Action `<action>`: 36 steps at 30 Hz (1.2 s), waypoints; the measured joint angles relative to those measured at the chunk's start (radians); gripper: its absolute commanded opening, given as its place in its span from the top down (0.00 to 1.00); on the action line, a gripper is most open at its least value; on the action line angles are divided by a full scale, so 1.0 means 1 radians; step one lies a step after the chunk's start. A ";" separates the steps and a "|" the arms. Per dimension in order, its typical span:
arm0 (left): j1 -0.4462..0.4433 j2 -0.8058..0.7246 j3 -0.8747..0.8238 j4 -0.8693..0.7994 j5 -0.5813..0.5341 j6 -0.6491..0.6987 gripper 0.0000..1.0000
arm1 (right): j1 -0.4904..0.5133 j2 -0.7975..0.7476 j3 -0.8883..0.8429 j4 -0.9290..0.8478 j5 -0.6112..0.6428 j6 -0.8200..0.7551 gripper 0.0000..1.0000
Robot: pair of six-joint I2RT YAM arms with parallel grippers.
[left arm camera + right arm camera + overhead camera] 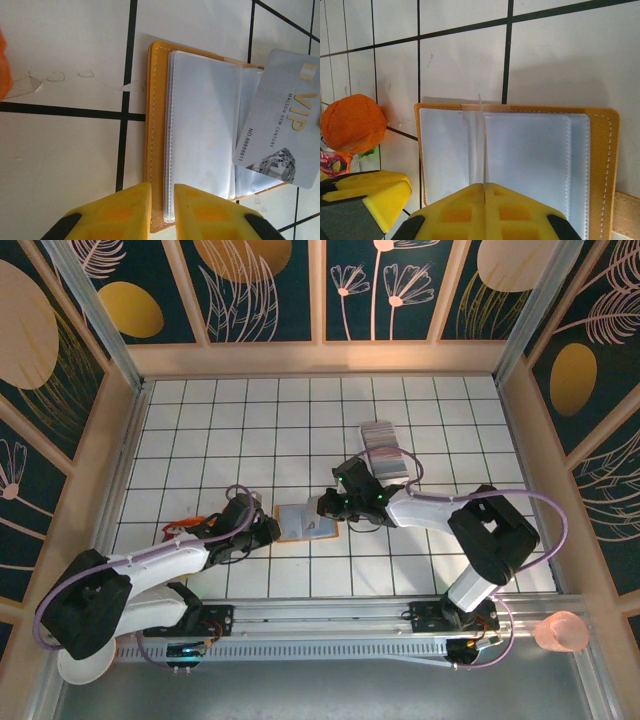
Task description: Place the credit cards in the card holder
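top external: white tiled table point(200, 420), largest item; both arms reach toward its middle;
card holder point(303, 524): tan leather, lying open and flat mid-table between the two grippers; clear sleeves point(200, 125) fanned inside;
credit cards point(385, 445): a row stacked on edge, toward the back right, well apart from the holder;
orange object point(352, 125): rounded, on the table off the holder's left end; not part of the job;
left gripper point(162, 195): yellow fingers drawn narrow, the holder's stitched cover edge running into the gap; judged to be pinning the holder in place;
right gripper point(484, 190): fingers pressed together on one silver vip card point(280, 135), seen edge-on from the right wrist, its leading edge over the sleeves and tilted to them;
step in hand, judged: feeding this card into a sleeve pocket;
handling note: square the card's edge to a sleeve mouth, keep it low and shallow so it slips under the film and does not buckle it; keep the left hold firm so the holder cannot slide; let go only once the card is well seated.
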State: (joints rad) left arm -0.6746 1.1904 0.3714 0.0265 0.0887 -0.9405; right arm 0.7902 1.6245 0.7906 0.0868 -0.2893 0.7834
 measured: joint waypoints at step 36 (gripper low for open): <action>0.000 0.069 -0.016 0.060 -0.071 0.000 0.94 | 0.017 -0.063 -0.061 0.082 -0.023 0.065 1.00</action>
State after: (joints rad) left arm -0.6746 1.2594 0.3553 0.0868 0.0177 -0.9409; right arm 0.8074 1.5620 0.7300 0.1688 -0.3119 0.8482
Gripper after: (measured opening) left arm 0.060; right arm 0.046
